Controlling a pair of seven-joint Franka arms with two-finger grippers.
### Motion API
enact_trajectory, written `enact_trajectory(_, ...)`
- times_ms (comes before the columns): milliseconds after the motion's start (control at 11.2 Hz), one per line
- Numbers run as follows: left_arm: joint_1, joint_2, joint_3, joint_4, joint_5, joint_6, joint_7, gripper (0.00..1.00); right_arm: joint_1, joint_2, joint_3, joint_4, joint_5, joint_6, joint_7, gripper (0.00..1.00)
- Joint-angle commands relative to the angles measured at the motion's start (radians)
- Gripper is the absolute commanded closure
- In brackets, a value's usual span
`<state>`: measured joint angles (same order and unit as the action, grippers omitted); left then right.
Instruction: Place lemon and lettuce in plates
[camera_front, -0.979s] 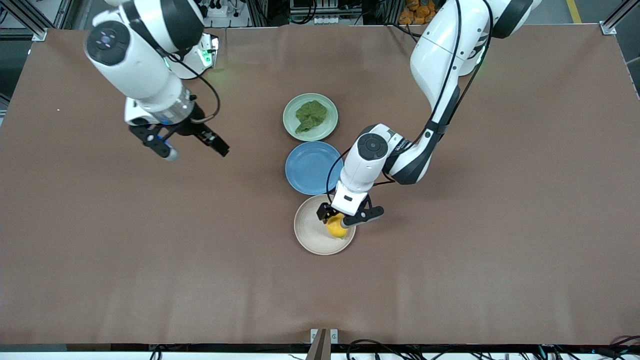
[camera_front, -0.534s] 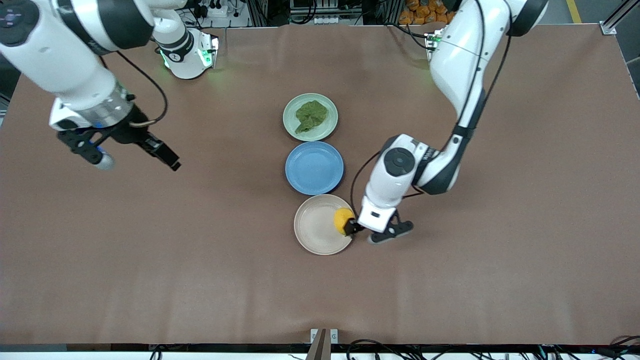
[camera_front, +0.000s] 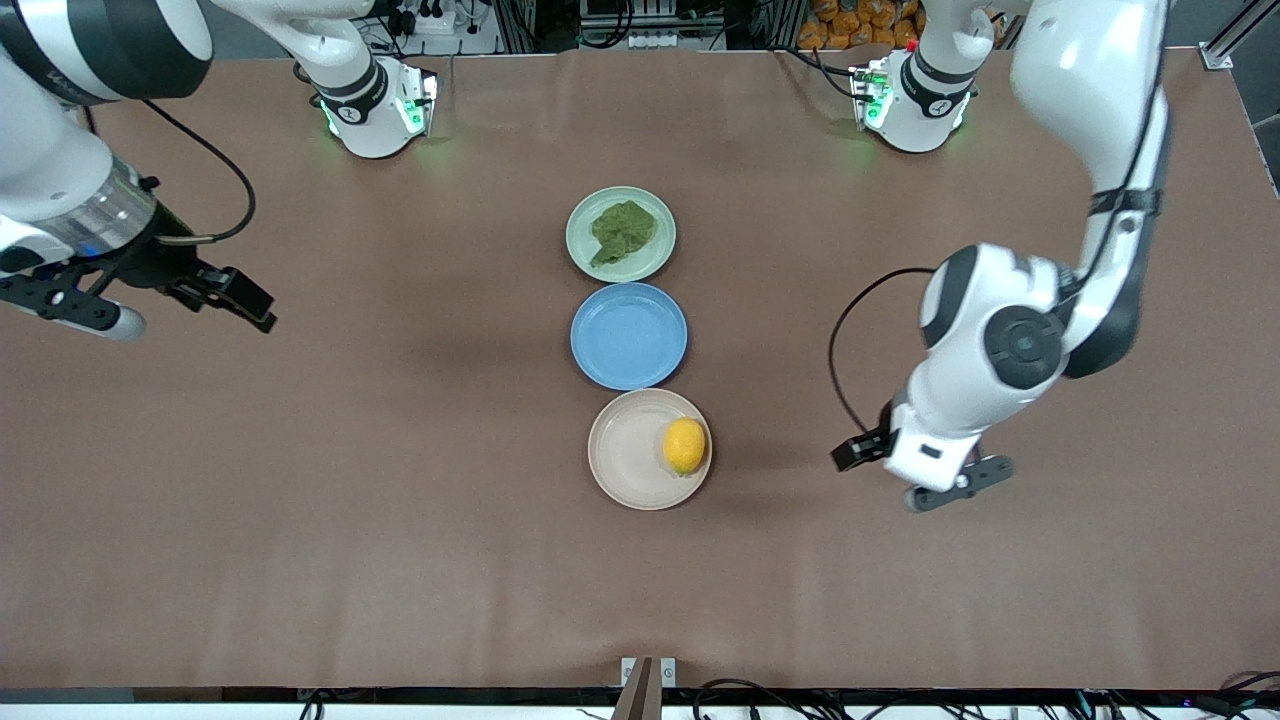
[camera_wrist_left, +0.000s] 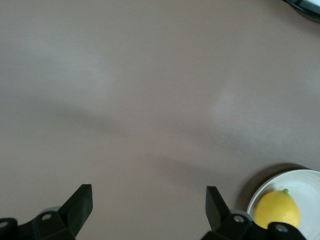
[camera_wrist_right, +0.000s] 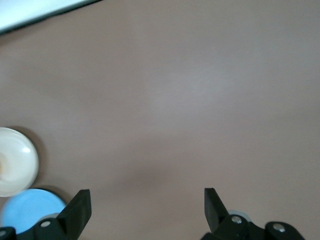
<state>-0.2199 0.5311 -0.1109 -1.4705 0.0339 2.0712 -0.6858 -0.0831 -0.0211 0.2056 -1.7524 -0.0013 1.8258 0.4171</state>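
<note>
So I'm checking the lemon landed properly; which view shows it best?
The front view: the lemon lies whole on the beige plate. The left wrist view catches it at the frame's edge; the right wrist view shows none.

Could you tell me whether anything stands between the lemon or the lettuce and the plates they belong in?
Nothing visible does. The lemon already lies in the beige plate, and the lettuce in the mint plate. Both claws are open over bare table.
</note>
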Motion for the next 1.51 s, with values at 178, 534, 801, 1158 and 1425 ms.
enact_trajectory(178,0.073,-0.161,-0.009,-0.14,-0.023,-0.134,0.042,0.0,-0.035,-0.016,-0.038,0.056,-0.052,-0.103,-0.174,0.0)
enact_trajectory(534,0.118,-0.445,0.037,-0.433,-0.02,-0.134,0.305,0.0,-0.07,-0.017,-0.052,0.091,-0.052,-0.152,-0.256,0.0)
enact_trajectory(801,0.128,-0.566,0.086,-0.438,-0.016,-0.149,0.404,0.0,-0.087,-0.034,-0.066,0.088,-0.039,-0.152,-0.282,0.0)
enact_trajectory(1158,0.163,-0.599,0.085,-0.276,-0.009,-0.299,0.529,0.0,-0.006,-0.039,-0.141,0.079,-0.028,-0.158,-0.319,0.0)
enact_trajectory(1425,0.159,-0.629,0.048,-0.235,-0.019,-0.416,0.578,0.0,0.002,-0.037,-0.141,0.077,0.007,-0.157,-0.319,0.0)
